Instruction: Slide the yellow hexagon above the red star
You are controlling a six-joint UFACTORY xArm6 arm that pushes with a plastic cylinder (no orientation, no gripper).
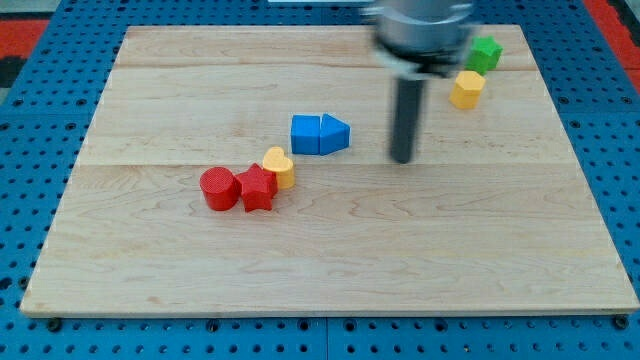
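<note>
The yellow hexagon (466,89) lies near the view's top right, just below a green block (485,53). The red star (257,188) lies left of centre, touching a red cylinder (218,188) on its left and a yellow heart-shaped block (280,166) at its upper right. My tip (402,159) moves low over the board near the centre, well below and left of the yellow hexagon and far right of the red star. It touches no block.
A blue cube (305,134) and a blue wedge-like block (335,134) sit side by side, left of my tip. The wooden board (330,270) lies on a blue perforated table. The arm's grey body hangs over the top of the view.
</note>
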